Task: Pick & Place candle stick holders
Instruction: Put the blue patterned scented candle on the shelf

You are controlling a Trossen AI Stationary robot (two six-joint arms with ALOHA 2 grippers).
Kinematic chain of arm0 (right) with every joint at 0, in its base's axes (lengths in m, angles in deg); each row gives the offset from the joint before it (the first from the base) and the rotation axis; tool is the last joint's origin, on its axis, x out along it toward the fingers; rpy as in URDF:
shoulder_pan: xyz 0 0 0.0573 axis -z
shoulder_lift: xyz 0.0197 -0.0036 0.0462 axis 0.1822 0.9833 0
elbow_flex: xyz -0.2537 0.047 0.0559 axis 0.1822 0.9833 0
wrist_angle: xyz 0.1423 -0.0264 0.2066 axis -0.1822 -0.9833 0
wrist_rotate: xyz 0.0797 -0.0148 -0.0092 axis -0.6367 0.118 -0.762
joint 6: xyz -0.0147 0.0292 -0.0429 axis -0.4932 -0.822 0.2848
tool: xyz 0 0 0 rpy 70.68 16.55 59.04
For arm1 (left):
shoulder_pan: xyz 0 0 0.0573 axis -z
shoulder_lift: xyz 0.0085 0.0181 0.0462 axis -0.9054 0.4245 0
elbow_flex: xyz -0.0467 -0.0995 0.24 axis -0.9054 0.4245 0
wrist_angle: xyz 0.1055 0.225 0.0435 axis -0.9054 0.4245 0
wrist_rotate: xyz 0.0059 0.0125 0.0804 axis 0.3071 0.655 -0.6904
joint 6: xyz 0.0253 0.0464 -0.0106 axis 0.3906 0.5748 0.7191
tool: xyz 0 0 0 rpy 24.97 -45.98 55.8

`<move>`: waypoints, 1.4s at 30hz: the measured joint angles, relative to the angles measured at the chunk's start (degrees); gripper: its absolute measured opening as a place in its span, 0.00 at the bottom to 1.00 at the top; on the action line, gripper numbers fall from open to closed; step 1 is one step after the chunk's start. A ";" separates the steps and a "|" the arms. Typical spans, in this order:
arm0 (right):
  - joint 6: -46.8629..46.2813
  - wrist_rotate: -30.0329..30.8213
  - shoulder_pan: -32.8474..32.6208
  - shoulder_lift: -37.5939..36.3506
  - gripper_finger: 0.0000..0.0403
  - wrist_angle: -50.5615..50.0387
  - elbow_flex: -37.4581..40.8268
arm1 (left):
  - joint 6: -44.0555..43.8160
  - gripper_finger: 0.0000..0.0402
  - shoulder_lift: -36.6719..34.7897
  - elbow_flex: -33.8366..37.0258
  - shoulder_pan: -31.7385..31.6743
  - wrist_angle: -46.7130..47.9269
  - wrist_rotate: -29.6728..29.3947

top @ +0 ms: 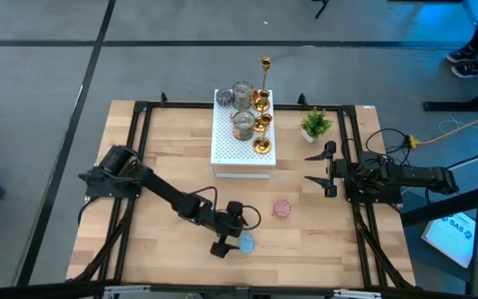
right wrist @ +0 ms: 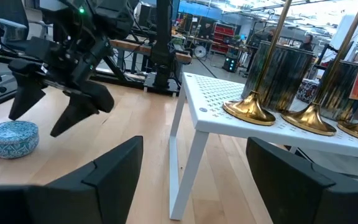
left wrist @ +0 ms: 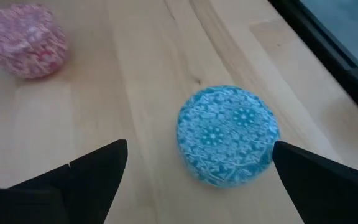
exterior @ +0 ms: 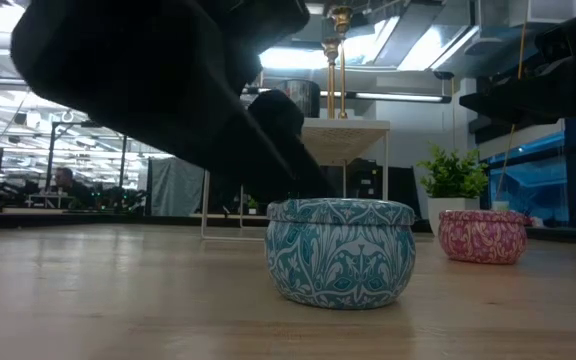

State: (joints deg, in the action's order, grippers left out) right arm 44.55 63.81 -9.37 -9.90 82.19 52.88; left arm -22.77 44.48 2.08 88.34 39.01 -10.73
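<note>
A small round blue patterned holder [top: 245,244] stands on its base on the wooden table near the front edge. My left gripper [top: 239,234] hovers open just above and behind it, a finger on either side [left wrist: 199,146], touching nothing. A pink patterned holder [top: 282,208] stands on the table farther back. Shiny gold holders [top: 261,124], some of them tall and thin [top: 265,71], and silvery cups [top: 243,124] stand on the white perforated box [top: 243,154]. My right gripper [top: 322,169] waits open at the table's right side.
A small green potted plant [top: 315,124] stands right of the white box. A black frame [top: 139,112] runs along the table's edges. Bare wood [top: 164,158] lies left of the box and between the box and the two patterned holders.
</note>
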 joint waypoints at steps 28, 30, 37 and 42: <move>-0.02 0.00 0.02 0.00 0.72 0.02 0.00 | -1.61 1.00 6.54 -0.02 -0.32 -12.69 3.92; 0.00 0.00 0.02 0.00 0.72 0.02 0.00 | -1.03 1.00 6.54 -0.02 -0.32 -12.67 3.92; 0.00 0.00 0.00 0.00 0.72 0.02 0.00 | -0.87 0.92 7.14 -0.02 -0.36 -13.09 3.89; 0.00 0.00 0.01 0.00 0.72 0.01 0.00 | -2.08 0.76 8.57 -0.04 -1.62 -15.21 4.85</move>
State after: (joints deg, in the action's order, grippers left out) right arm 44.55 63.81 -9.36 -9.90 82.20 52.88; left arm -24.85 53.05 2.04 86.72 23.81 -5.87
